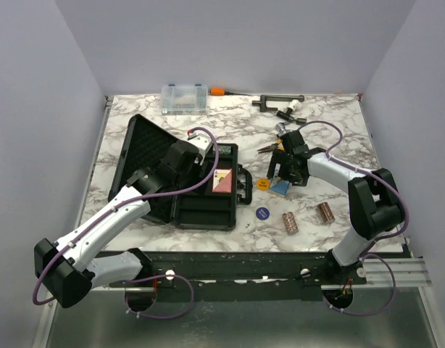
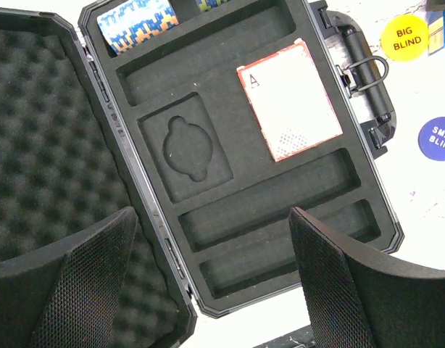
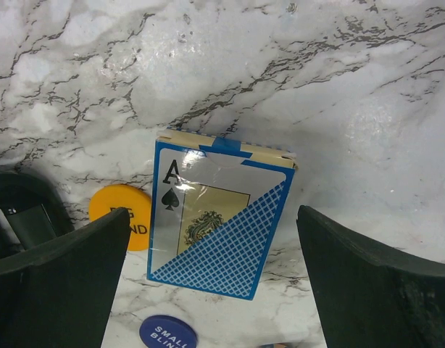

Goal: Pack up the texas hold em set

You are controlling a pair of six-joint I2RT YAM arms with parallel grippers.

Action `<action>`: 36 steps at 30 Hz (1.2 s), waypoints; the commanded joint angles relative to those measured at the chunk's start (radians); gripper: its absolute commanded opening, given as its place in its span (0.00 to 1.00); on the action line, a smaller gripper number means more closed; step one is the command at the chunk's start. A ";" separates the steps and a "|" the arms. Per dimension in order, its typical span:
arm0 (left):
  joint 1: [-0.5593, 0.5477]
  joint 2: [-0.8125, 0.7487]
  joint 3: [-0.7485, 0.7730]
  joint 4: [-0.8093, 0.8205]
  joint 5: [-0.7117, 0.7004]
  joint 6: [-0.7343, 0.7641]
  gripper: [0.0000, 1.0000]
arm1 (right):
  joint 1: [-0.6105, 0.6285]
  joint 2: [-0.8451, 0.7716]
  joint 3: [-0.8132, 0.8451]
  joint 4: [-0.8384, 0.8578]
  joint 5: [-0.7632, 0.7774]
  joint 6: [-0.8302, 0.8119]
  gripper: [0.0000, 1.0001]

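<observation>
The black case (image 1: 208, 210) lies open at centre left, its foam lid (image 1: 144, 156) spread to the left. A red deck (image 2: 289, 100) sits in one slot and a chip roll (image 2: 138, 24) in a far slot. My left gripper (image 2: 211, 217) hangs open above the case's middle, holding nothing. Right of the case handle, the blue deck (image 3: 219, 221) rests on the marble between the open fingers of my right gripper (image 3: 214, 214), touching neither. An orange disc (image 3: 125, 210) and a blue disc (image 3: 168, 332) lie beside it. Two chip rolls (image 1: 289, 221) (image 1: 325, 212) lie near the front.
A clear organiser box (image 1: 185, 98) and an orange-handled tool (image 1: 219, 91) sit at the back edge. A black tool (image 1: 277, 101) and a small white part (image 1: 291, 112) lie at back right. Purple walls enclose the marble table (image 1: 338, 130).
</observation>
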 commanded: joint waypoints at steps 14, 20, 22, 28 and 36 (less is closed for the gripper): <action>-0.049 0.054 0.056 -0.002 0.098 -0.051 0.91 | -0.027 -0.140 0.181 -0.107 0.335 0.148 1.00; -0.155 0.202 0.190 0.022 0.098 -0.131 0.91 | -0.224 -0.177 0.238 -0.105 0.188 0.130 1.00; -0.193 0.288 0.260 0.021 0.089 -0.148 0.91 | -0.243 -0.188 0.265 -0.125 0.200 0.117 1.00; -0.268 0.534 0.475 0.019 0.092 -0.174 0.91 | -0.313 -0.267 0.244 -0.135 0.231 0.108 1.00; -0.282 0.759 0.664 0.017 0.112 -0.236 0.91 | -0.348 -0.331 0.209 -0.114 0.252 0.126 1.00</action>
